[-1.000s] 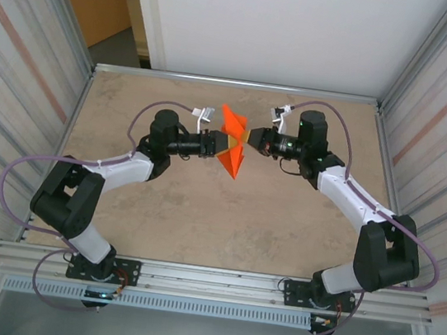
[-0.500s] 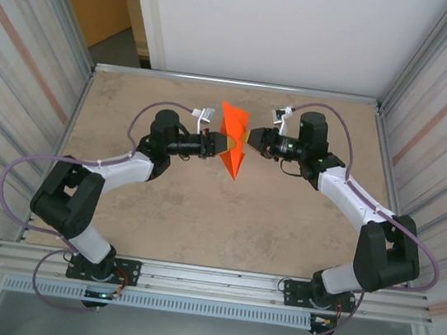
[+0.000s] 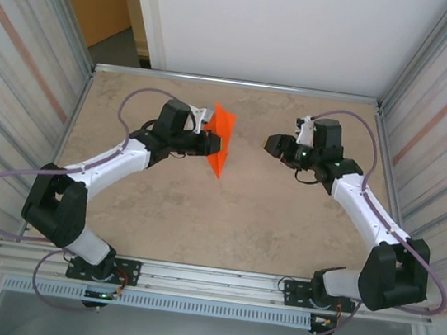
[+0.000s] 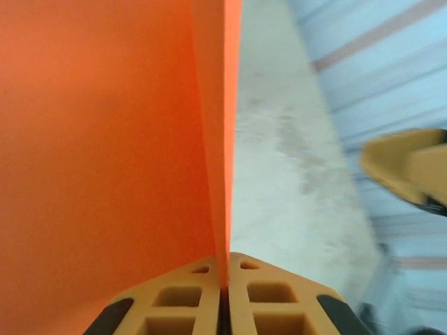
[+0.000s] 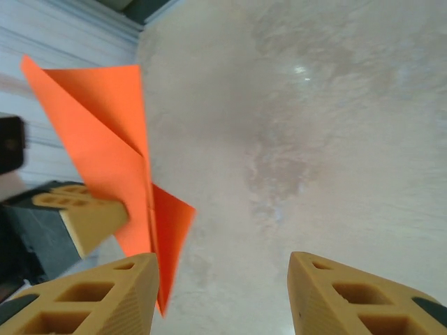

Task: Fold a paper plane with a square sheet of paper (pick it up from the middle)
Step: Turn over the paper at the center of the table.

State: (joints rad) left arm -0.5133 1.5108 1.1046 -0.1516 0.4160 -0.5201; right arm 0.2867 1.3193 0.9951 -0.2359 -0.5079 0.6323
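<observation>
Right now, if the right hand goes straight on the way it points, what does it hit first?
Probably the paper pinched in the left hand. The open right hand faces it, though somewhat off-centre, and depth is unclear.

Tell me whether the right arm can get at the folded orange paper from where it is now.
Probably yes. The left arm holds the folded orange paper up off the table, its jaws shut on it. The right arm, jaws open, faces it with nothing between them.
</observation>
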